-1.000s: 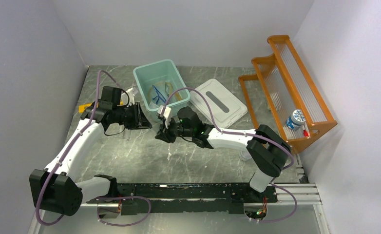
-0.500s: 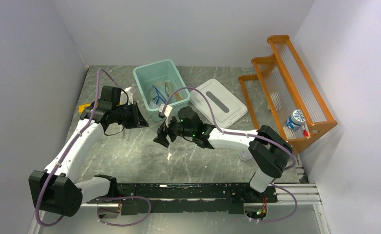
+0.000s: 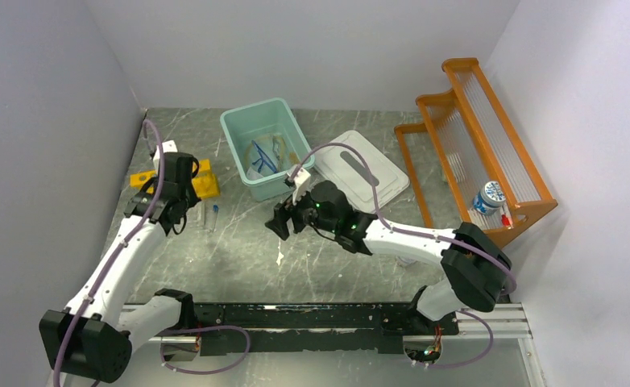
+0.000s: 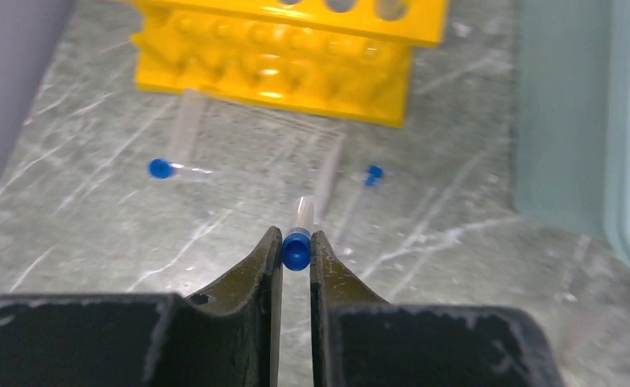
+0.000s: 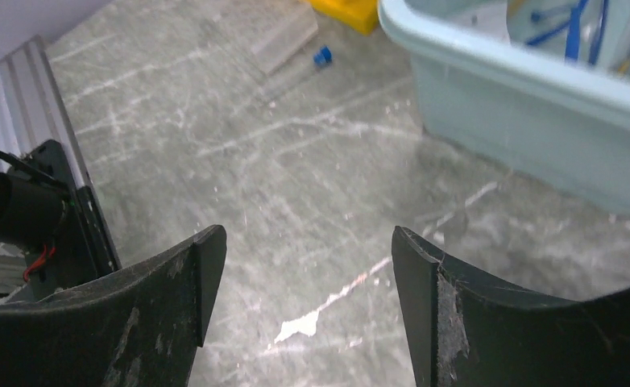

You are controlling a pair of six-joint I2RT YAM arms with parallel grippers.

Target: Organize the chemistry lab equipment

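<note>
My left gripper [image 4: 296,242] is shut on the blue cap of a clear test tube [image 4: 304,211], held well up over the table just in front of the yellow tube rack [image 4: 288,40]. Two more capped test tubes [image 4: 184,129] [image 4: 352,210] lie on the table before the rack. In the top view the rack [image 3: 205,182] sits at the left, partly hidden by my left arm. My right gripper [image 3: 283,222] hangs open and empty over mid-table, near the teal bin [image 3: 255,107] that holds blue tubing [image 3: 262,157] and tan tubing.
A white lid [image 3: 360,169] lies to the right of the bin. The orange shelf [image 3: 473,145] stands at the right wall with a small bottle [image 3: 487,196] on it. A white scrap [image 5: 300,326] lies on the table under my right gripper [image 5: 305,234].
My right gripper has opened and drawn back to the right. My left arm has swung left toward the yellow rack with the test tube in its jaws.
</note>
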